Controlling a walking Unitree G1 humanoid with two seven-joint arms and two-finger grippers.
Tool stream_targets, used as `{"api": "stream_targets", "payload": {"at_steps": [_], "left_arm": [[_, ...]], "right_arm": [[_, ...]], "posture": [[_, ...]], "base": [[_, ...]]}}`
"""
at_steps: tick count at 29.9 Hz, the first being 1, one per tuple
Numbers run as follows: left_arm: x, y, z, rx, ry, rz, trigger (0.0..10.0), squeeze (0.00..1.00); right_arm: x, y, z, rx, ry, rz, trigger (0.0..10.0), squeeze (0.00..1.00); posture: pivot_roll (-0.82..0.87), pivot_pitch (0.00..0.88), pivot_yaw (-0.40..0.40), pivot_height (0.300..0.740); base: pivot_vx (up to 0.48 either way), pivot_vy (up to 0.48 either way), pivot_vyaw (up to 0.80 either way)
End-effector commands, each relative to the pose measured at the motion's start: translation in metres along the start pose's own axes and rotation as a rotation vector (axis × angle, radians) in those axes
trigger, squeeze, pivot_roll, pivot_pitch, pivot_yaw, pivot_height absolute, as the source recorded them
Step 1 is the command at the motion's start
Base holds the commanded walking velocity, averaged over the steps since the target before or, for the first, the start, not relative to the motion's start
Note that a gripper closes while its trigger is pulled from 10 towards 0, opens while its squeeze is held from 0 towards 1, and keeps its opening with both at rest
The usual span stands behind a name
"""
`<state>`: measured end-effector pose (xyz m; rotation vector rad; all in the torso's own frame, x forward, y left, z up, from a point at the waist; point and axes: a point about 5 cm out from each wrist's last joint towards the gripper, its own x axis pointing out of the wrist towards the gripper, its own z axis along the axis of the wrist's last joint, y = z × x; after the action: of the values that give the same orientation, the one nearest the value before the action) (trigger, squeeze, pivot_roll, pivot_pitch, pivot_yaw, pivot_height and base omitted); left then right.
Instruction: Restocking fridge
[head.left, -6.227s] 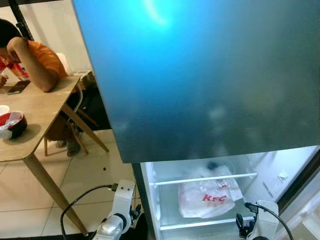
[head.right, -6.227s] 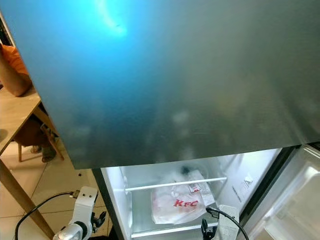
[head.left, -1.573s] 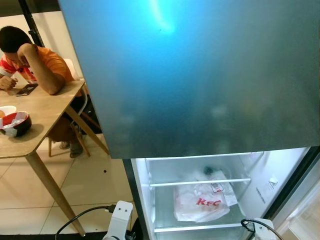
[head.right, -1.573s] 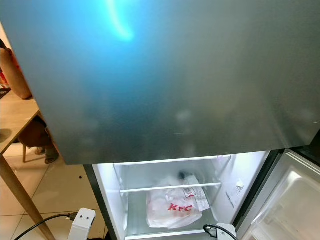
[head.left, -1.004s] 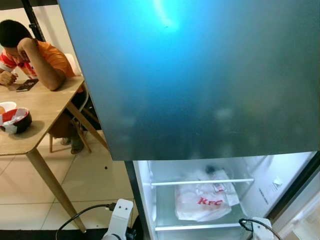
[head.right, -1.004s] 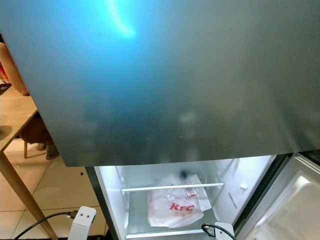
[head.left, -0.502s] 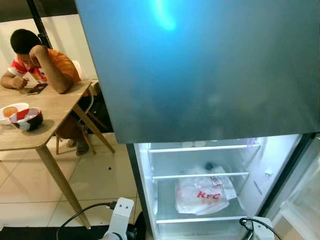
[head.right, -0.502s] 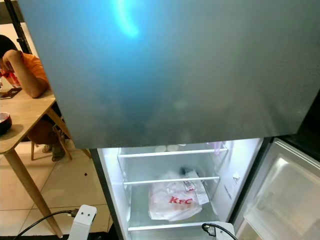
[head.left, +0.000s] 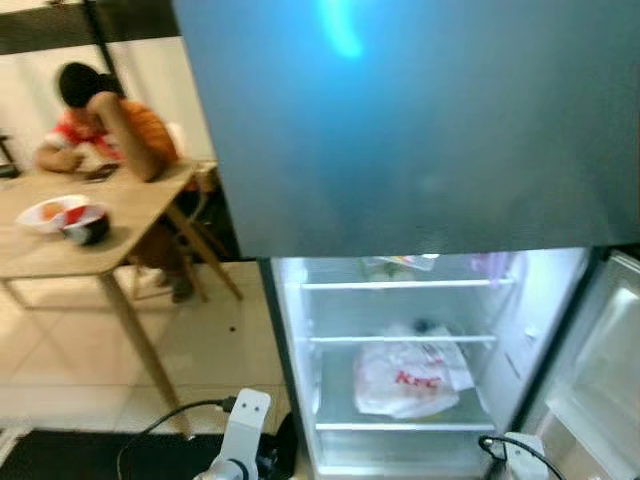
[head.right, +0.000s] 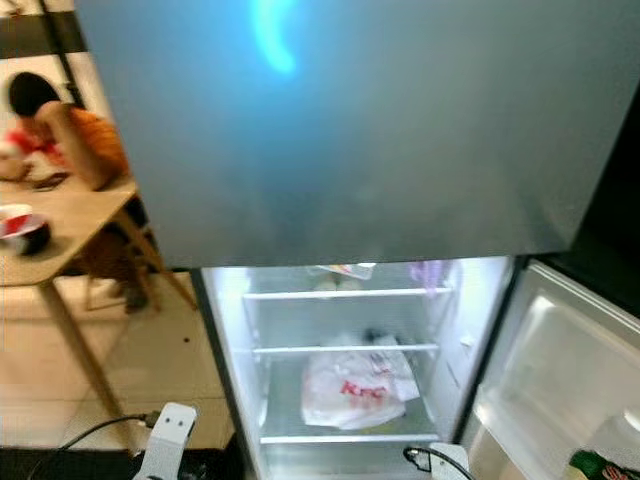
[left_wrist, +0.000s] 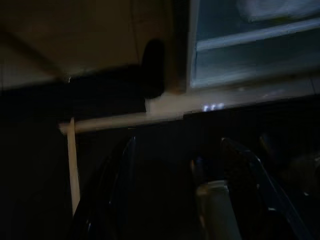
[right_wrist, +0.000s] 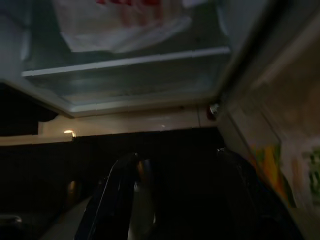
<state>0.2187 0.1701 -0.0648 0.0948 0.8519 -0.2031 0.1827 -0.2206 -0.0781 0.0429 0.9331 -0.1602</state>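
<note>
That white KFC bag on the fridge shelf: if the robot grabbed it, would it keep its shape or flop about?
The KFC bag looks like thin crinkled plastic, so it would probably sag. It bulges, so it likely holds something that could shift. Its slumped shape suggests it would slide on the shelf, not roll.

Likely a home kitchen-diner, open fridge (head.left: 400, 150), wooden dining table (head.left: 120, 215)

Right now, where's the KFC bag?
The KFC bag lies inside the open fridge, on a lower glass shelf, low and centre in the left eye view.
</note>
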Motion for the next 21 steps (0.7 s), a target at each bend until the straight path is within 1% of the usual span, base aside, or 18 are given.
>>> {"api": "stream_targets", "payload": {"at_steps": [1, 21], "left_arm": [[0.0007, 0.0017, 0.0057, -0.002, -0.015, 0.002, 10.0, 0.0], [0.0016, 0.0005, 0.011, -0.005, -0.03, -0.003, 10.0, 0.0]], "right_arm": [[-0.0009, 0.0008, -0.0051, 0.004, 0.007, 0.0, 10.0, 0.0], [-0.0001, 0.0026, 0.0009, 0.005, -0.012, 0.004, 10.0, 0.0]], "posture": [[-0.09, 0.0, 0.017, 0.74], [-0.09, 0.0, 0.016, 0.74]], "base": [[-0.304, 0.0, 0.0], [-0.288, 0.0, 0.0]]}}
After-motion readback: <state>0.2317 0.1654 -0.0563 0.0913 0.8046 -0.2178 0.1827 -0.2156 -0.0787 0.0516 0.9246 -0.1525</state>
